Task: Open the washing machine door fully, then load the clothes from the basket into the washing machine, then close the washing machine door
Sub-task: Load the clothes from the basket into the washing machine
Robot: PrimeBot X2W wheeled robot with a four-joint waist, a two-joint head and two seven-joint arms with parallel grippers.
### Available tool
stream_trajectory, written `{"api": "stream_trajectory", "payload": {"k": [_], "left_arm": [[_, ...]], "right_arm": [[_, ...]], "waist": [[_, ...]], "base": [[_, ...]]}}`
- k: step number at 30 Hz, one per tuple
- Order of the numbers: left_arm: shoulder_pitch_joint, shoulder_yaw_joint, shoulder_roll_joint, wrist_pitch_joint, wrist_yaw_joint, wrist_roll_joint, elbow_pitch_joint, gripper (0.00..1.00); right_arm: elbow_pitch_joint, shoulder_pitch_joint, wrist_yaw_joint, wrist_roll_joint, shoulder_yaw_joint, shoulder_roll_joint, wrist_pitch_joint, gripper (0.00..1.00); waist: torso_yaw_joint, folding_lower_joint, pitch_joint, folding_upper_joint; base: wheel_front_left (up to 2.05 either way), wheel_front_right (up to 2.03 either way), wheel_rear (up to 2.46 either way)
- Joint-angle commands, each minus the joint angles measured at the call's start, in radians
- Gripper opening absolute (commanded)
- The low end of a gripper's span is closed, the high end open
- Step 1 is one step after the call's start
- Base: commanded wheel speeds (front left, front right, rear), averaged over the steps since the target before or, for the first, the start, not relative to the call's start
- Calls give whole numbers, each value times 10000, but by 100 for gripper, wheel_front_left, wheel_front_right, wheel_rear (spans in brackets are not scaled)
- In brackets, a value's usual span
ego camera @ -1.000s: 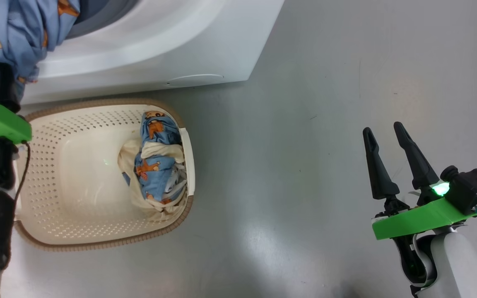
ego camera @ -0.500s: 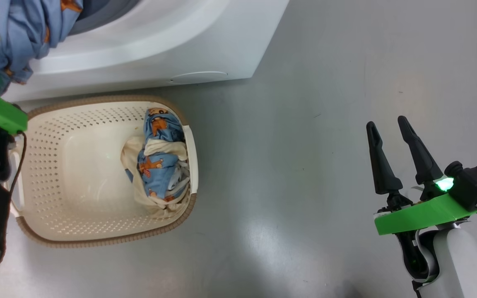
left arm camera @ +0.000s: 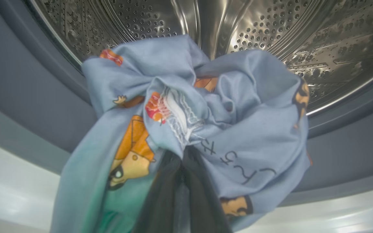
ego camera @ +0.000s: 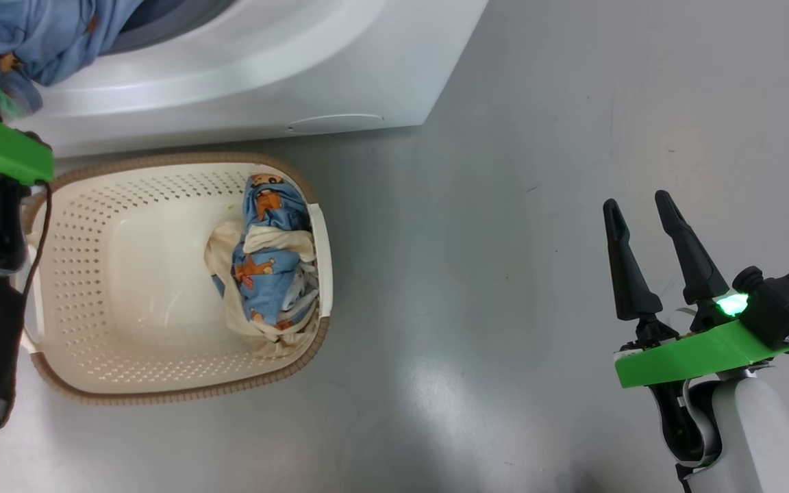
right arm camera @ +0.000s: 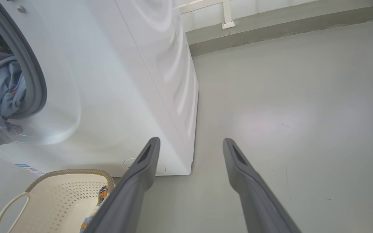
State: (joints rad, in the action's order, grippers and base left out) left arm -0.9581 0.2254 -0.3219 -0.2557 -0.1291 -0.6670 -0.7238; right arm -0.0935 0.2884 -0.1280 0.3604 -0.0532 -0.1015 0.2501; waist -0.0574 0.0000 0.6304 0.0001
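At the washing machine (left arm camera: 319, 38) mouth, left claw (left arm camera: 181, 168) pinches bear-print clothes (left arm camera: 238, 113).

At the washing machine (ego camera: 264, 82), a blue bundle (left arm camera: 180, 129) clamped in the left gripper (left arm camera: 181, 168) fills the middle of the opening above the grey seal (left arm camera: 28, 97). The steel drum (left arm camera: 303, 38) is open behind and around it. In the basket (ego camera: 161, 396), a second bundle (ego camera: 268, 267) crowds the right wall, leaving the left half bare. Right of both, the floor (ego camera: 504, 274) lies open around the spread right gripper (ego camera: 635, 200).
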Motion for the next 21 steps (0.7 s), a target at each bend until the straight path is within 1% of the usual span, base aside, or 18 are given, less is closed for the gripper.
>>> {"api": "stream_trajectory", "payload": {"k": [1,5,7,8,9,12,15,17,21], "left_arm": [[50,-218,-557,-61,-15,-99,244,0],[-377,128,-656,-61,-15,-221,129,0],[-682,354,-698,-61,-15,-371,-67,0],[-1044,613,-775,-61,-15,-544,-326,0],[-1044,613,-775,-61,-15,-544,-326,0],[-1846,1011,-940,-61,-15,-968,-827,0],[-2417,1296,-1169,-61,-15,-1012,-1097,0],[-2792,1213,-1337,-61,-15,-992,-1188,0],[-3317,717,-1444,-61,-15,-790,-1077,0]], "right_arm": [[243,-20,-27,-90,-206,28,117,100],[209,-25,-27,-72,-253,65,117,100],[181,-15,-27,-55,-305,88,117,100],[160,-1,-27,-36,-352,114,117,100],[160,-1,-27,-36,-352,114,117,100],[127,15,-27,3,-429,173,117,100],[109,11,-27,26,-503,219,117,100],[99,31,-27,39,-551,246,117,100],[123,54,-27,50,-559,280,117,100]], "waist": [[-11,0,-4,-1],[-76,0,-23,-1],[-130,0,-35,-1],[-195,0,-35,-1],[-195,0,-35,-1],[-345,0,-38,-1],[-478,0,-28,-1],[-586,0,-9,-1],[-699,0,46,-1]], "base": [[0,0,0],[0,0,0],[0,0,0],[0,0,0],[0,0,0],[0,0,0],[0,0,0],[0,0,0],[0,0,0]]}}
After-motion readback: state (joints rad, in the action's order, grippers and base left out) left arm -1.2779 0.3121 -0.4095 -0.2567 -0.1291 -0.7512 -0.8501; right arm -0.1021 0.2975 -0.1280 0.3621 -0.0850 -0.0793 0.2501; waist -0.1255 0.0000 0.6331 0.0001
